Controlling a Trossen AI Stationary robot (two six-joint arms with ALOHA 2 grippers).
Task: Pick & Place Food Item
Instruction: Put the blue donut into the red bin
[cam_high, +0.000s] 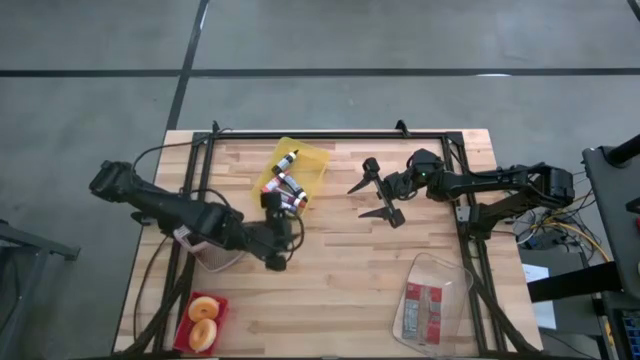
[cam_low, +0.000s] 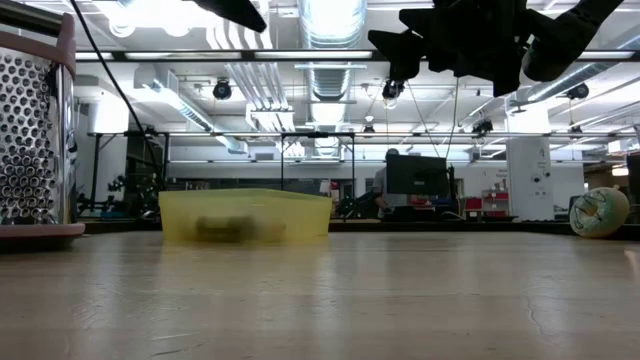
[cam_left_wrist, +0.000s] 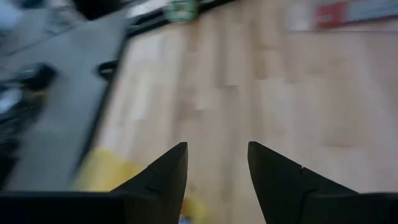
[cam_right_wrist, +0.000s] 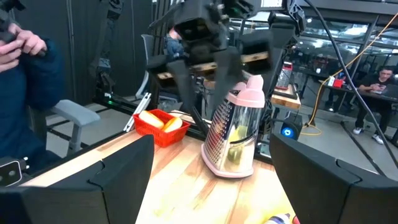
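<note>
A yellow bin (cam_high: 300, 165) at the table's far middle holds several small bottle-like items (cam_high: 285, 185); the bin also shows in the low view (cam_low: 245, 215). A red basket (cam_high: 203, 320) at the near left holds two round pastries. A clear tray (cam_high: 432, 305) at the near right holds a packaged item. My left gripper (cam_high: 285, 232) is open and empty just near of the bin; its wrist view (cam_left_wrist: 217, 165) looks over bare wood and a bin corner (cam_left_wrist: 106, 174). My right gripper (cam_high: 373, 200) is open and empty, raised right of the bin (cam_right_wrist: 211, 180).
A metal grater with a pink top (cam_high: 215, 250) stands upright beside my left arm, also in the right wrist view (cam_right_wrist: 236, 127) and the low view (cam_low: 35, 130). Bare wood lies at the table's middle and near side. A person's sleeve (cam_right_wrist: 31, 74) shows beyond the table.
</note>
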